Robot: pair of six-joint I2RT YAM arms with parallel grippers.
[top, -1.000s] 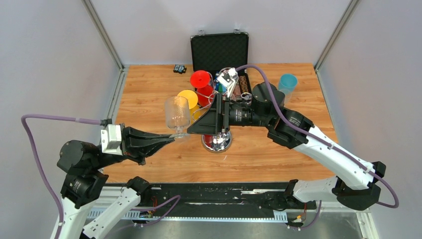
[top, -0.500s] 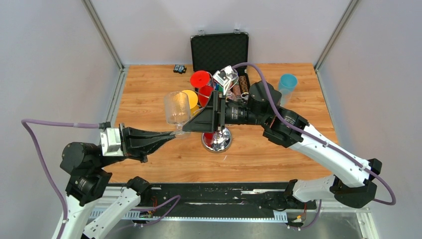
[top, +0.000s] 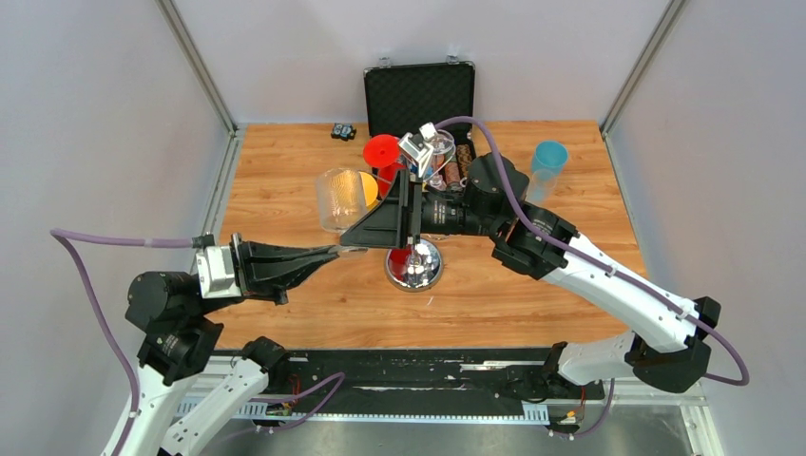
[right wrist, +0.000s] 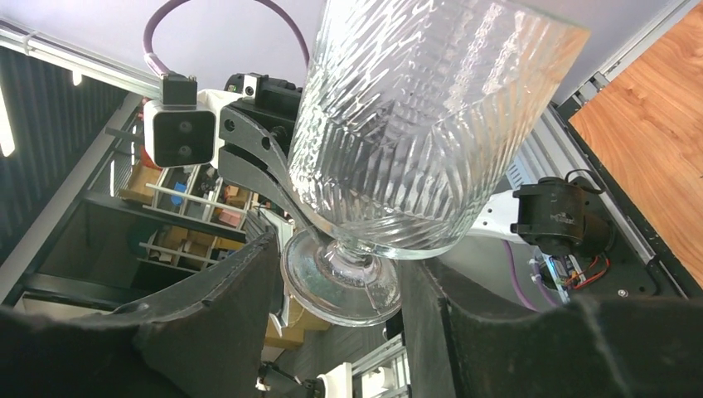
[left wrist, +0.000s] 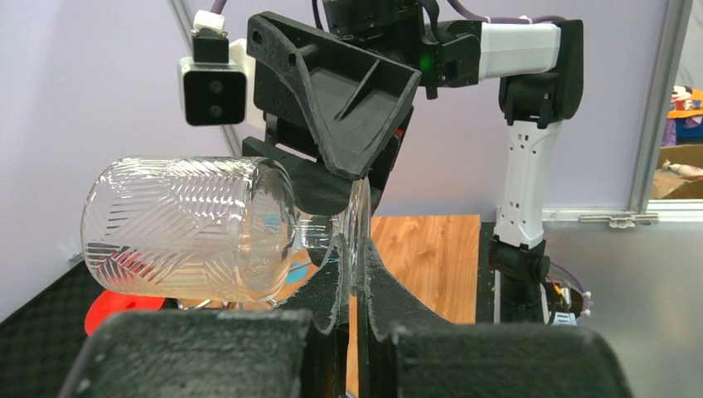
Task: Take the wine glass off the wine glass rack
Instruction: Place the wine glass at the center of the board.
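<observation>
The clear ribbed wine glass (top: 340,199) hangs in the air off the wine glass rack (top: 413,266), tipped on its side with the bowl (left wrist: 182,228) pointing to the back. My left gripper (left wrist: 352,269) is shut on the thin rim of its foot (left wrist: 358,224). My right gripper (right wrist: 341,257) comes in from the right, one finger on each side of the round foot (right wrist: 340,282). Both fingers sit right at the foot's edge, and the frames do not show whether they press on it. The rack's mirrored base shows below both grippers; its pole is hidden.
An open black case (top: 418,95) stands at the back behind the rack. Red (top: 382,150) and yellow (top: 361,185) cups sit by the rack's top. A blue cup (top: 548,157) stands at the back right and a small black item (top: 343,131) at the back left.
The glass is still on its side in my left gripper. My right arm has shifted left and its jaws have narrowed around the foot.
</observation>
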